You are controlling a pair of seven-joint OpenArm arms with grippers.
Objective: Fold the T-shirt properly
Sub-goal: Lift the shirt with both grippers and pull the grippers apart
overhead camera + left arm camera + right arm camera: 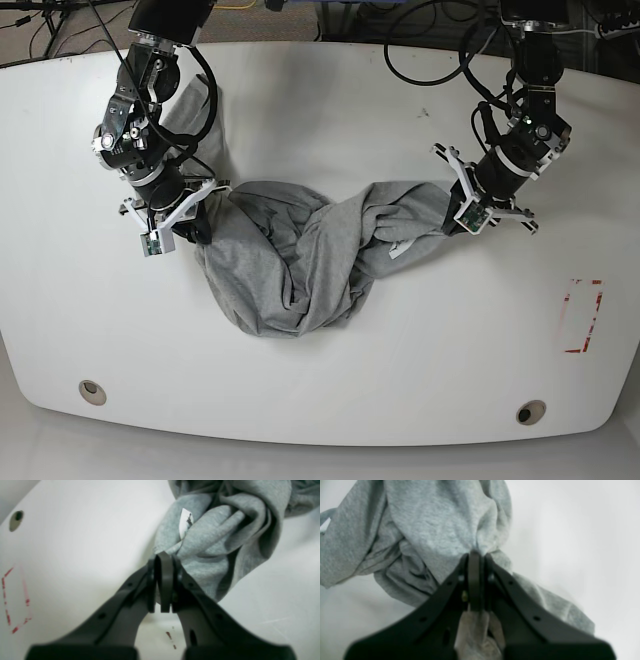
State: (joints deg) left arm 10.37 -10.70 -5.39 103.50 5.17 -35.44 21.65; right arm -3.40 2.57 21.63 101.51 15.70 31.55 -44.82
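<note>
Base view high overhead, looking down at a slant on the whole white table (320,400) and both arms; wrist views close-up, each sighting along its own jaws, sharing the bunched grey T-shirt (290,260) with the base view.

Both arms reach down and inward; left tool (163,555) and right tool (475,553) look clamped tight, though it's blurry.

Grey T-shirt (300,255) bunched between both arms, white table (320,400)
</note>
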